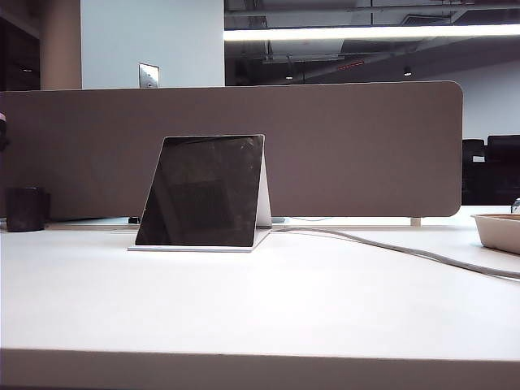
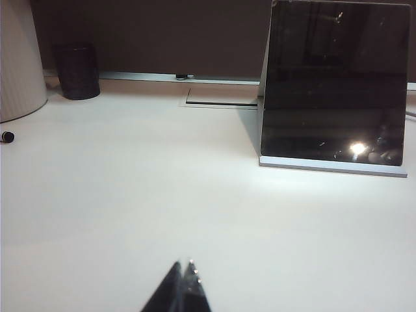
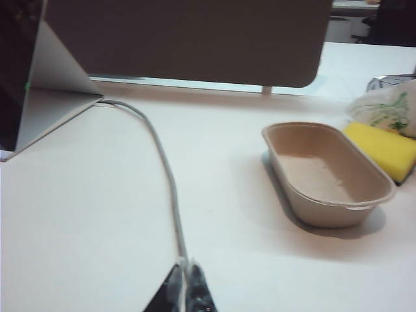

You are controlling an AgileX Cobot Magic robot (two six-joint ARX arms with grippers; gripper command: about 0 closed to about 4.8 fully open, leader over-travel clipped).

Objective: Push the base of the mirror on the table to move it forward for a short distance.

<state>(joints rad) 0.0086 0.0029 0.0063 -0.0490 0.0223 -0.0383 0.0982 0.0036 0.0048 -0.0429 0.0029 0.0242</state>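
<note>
Both grippers pinched closed and empty, left gripper (image 2: pixel 185 266) and right gripper (image 3: pixel 186 265) held well above the table (image 1: pixel 268 309), well short of the mirror (image 1: pixel 201 192) leaning on its base (image 1: pixel 195 248), apparently poised for pushing.

The mirror (image 1: pixel 203 192) is glossy black on a white base (image 1: pixel 195 248), the table (image 1: pixel 260 309) white, the divider (image 1: pixel 357 150) grey-brown, the cable (image 3: pixel 166 182) grey, the tray (image 3: pixel 325 172) tan, the sponge (image 3: pixel 383 148) yellow, and both the left gripper (image 2: pixel 184 265) and the right gripper (image 3: pixel 186 265) black.
</note>
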